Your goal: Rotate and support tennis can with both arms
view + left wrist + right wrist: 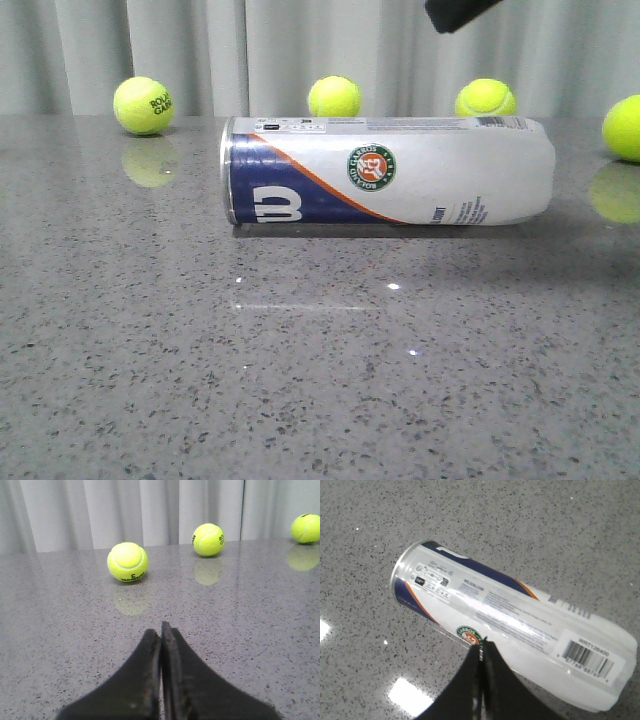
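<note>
Both pincers are pressed shut on nothing: the right gripper hangs above the tennis can, the left gripper sits low over bare table. One can, lying on its side mid-table. Four tennis balls in front view; only the right wrist shows the barcode.

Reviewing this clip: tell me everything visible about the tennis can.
The tennis can lies on its side on the grey speckled table, silver rim toward the robot's left. It looks like white plastic, with a navy band bearing a white W, an orange stripe, a round green-and-orange badge, small print and a barcode. Nothing grips it; the right gripper, shut, hangs above it.
</note>
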You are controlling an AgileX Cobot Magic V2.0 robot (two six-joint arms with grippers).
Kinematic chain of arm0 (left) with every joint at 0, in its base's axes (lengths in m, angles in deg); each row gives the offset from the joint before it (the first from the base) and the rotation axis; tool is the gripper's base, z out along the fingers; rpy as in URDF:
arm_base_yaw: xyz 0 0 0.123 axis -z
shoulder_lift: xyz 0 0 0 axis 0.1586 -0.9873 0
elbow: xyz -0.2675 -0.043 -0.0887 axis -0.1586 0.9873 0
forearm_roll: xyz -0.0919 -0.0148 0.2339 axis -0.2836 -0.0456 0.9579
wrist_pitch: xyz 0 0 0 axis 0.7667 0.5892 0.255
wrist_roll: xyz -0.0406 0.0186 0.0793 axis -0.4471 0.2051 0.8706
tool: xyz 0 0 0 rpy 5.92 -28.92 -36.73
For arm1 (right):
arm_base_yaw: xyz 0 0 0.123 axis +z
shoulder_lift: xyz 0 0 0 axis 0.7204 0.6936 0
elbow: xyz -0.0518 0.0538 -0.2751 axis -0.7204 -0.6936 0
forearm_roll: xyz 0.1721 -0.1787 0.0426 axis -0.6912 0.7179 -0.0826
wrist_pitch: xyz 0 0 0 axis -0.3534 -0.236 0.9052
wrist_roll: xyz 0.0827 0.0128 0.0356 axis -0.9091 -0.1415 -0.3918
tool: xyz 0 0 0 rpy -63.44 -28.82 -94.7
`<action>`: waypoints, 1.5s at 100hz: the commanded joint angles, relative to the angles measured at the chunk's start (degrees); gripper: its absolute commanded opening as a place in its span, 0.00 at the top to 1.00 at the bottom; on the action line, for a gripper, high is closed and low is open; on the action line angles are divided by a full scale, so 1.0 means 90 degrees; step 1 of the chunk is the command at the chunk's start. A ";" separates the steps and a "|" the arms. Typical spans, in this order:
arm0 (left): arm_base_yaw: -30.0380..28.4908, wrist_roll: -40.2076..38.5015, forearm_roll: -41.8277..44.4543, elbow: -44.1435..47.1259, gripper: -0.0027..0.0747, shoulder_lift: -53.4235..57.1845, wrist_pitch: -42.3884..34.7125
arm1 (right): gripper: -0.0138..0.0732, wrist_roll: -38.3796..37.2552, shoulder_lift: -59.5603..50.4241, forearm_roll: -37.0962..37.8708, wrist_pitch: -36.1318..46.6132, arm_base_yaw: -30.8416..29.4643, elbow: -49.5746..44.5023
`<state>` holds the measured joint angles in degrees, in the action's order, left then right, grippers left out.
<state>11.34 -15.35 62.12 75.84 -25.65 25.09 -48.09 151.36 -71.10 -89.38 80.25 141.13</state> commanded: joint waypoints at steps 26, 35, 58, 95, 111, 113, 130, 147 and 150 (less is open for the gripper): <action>-0.0001 -0.0005 -0.0012 0.0285 0.99 0.0226 -0.0544 | 0.91 0.0087 -0.1874 0.0117 0.2360 0.0000 -0.2343; -0.0001 -0.0005 -0.0012 0.0285 0.99 0.0226 -0.0544 | 0.91 0.0087 -0.2394 0.0117 0.2858 0.0000 -0.2903; -0.0001 -0.0005 -0.0012 0.0285 0.99 0.0226 -0.0544 | 0.91 0.0087 -0.3859 0.0117 0.3548 0.0000 -0.4111; -0.0001 -0.0005 -0.0012 0.0089 0.99 0.0226 -0.0536 | 0.91 0.0087 -0.5421 0.0117 0.3581 0.0000 -0.4709; -0.0001 -0.0005 -0.0012 -0.0373 0.99 0.0123 -0.0330 | 0.91 0.0087 -0.5414 0.0117 0.3575 0.0000 -0.4709; -0.0001 -0.0005 -0.0012 -0.0452 0.99 0.0088 -0.0299 | 0.91 0.0087 -0.5414 0.0117 0.3575 0.0000 -0.4709; -0.0001 -0.0005 -0.0012 -0.1317 0.99 -0.0454 0.0738 | 0.91 0.0087 -0.5414 0.0117 0.3575 0.0000 -0.4709; -0.0001 -0.0005 -0.0012 -0.2187 0.99 -0.1379 0.2011 | 0.91 0.0087 -0.5414 0.0117 0.3575 0.0000 -0.4709; -0.0001 -0.0005 -0.0012 -0.2328 0.99 -0.1608 0.2208 | 0.91 0.0087 -0.5414 0.0117 0.3575 0.0000 -0.4709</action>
<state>11.34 -15.35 62.12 60.43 -34.85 42.69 -47.87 102.41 -70.63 -61.73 80.25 97.25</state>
